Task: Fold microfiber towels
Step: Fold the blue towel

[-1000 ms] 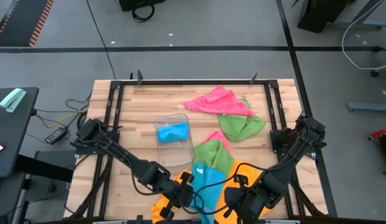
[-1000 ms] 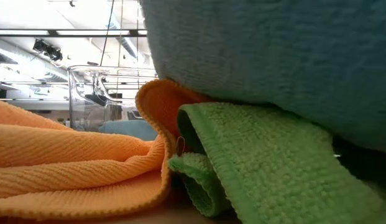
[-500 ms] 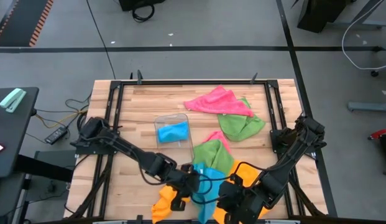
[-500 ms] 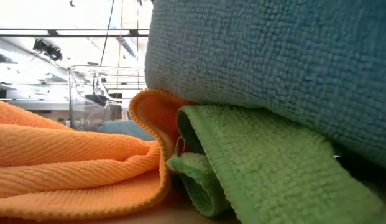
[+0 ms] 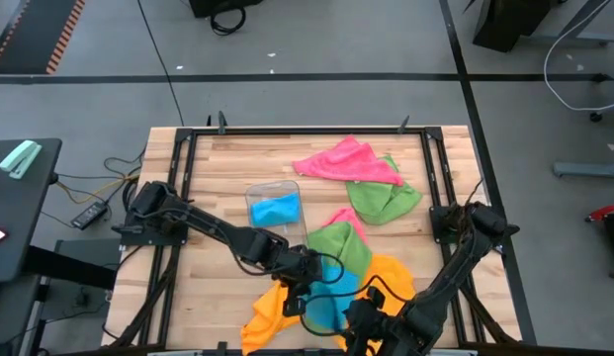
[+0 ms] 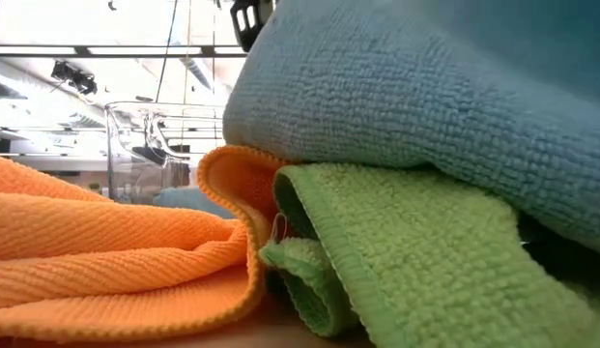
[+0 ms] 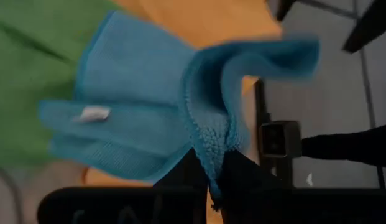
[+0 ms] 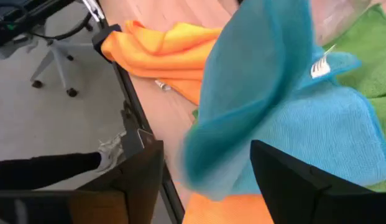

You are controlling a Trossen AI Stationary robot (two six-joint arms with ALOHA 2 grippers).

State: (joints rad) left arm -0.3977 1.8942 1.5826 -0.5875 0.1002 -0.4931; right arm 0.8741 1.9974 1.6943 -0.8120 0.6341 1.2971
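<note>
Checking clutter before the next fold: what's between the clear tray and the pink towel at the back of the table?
Nothing: in the high view, bare wood separates the clear tray from the pink towel.

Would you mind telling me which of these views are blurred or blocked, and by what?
Left wrist view: the sky blue towel is smeared, its far edge streaked. Right wrist view: the same towel's hanging fold is soft and blurred, while the orange towel behind it reads more clearly. Low view: sky blue, green and orange cloth fill the frame close to the lens, hiding most of the table. High view: sharp, evenly lit.
</note>
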